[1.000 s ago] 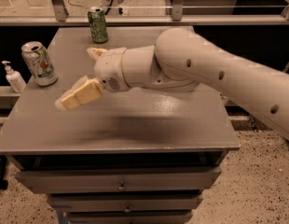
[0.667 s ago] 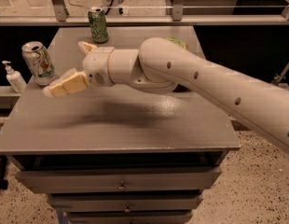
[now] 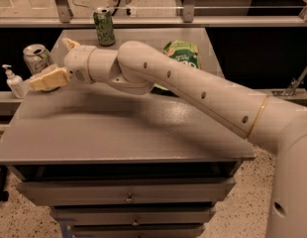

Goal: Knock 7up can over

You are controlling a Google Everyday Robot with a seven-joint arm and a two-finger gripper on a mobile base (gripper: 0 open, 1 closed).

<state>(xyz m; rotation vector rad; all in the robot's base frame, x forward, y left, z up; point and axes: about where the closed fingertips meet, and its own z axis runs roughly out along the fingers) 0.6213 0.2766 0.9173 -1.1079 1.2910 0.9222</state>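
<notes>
The 7up can [image 3: 35, 57], silvery-white with green lettering and a silver top, stands upright at the far left edge of the grey table [image 3: 124, 133]. My gripper [image 3: 50, 63] is at that left edge, right against the can's right side. Its fingers are apart: the lower cream finger [image 3: 48, 79] lies just in front of the can's base, and the other fingertip [image 3: 69, 43] pokes up behind the wrist. The lower part of the can is hidden by the finger. Whether the finger touches the can is unclear.
A darker all-green can [image 3: 104, 27] stands at the table's back edge. A green snack bag [image 3: 184, 53] lies behind my arm at the back right. A white pump bottle [image 3: 15, 82] stands just left of the table. Drawers are below the tabletop.
My arm has swept left across the table, bringing the gripper from the middle left up to the 7up can. The can still stands in the same place.
</notes>
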